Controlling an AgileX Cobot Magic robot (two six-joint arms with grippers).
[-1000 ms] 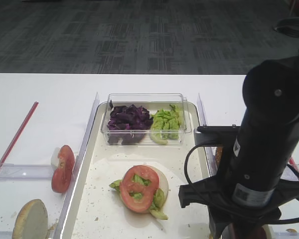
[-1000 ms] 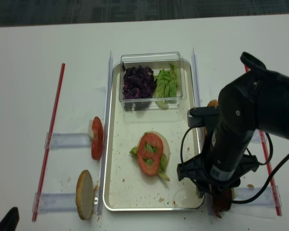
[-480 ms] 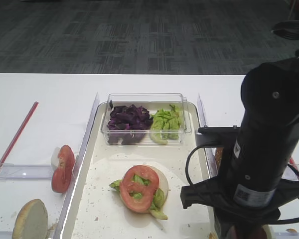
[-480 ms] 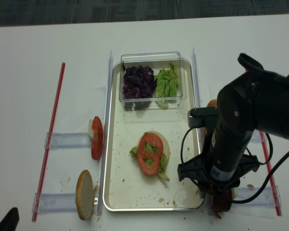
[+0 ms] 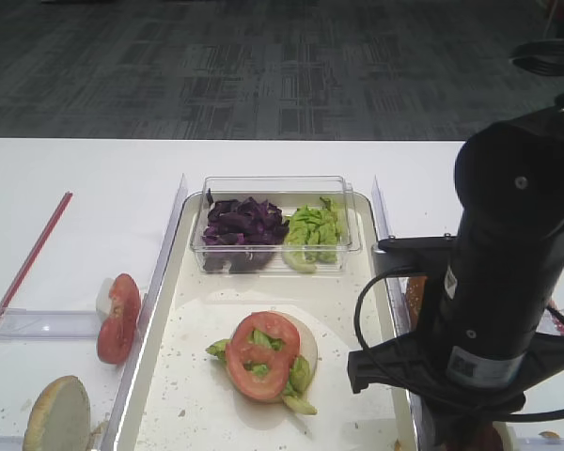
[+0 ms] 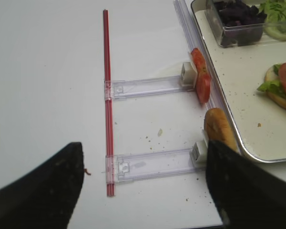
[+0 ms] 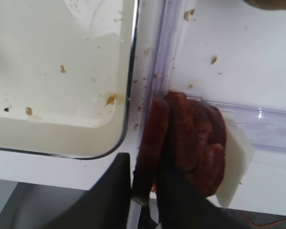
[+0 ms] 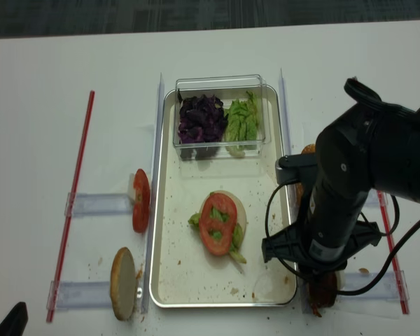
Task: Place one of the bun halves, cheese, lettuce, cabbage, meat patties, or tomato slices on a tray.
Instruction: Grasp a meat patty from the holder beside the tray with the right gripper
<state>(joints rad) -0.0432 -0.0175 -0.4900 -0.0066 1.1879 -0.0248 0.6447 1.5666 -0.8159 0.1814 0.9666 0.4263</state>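
So far the tray [image 8: 166,210] holds a bun half w/ lettuce and a tomato slice [image 8: 218,218] near its middle. Right tool [image 7: 150,183] is clenched on one of the meat patties [image 7: 188,143], upright just outside the tray's right edge; moving it in remains.

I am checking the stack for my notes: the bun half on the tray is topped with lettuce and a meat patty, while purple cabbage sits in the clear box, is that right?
Not quite: a tomato slice, not a meat patty, tops the lettuce on that bun half, as the exterior high view shows. The rest stands.
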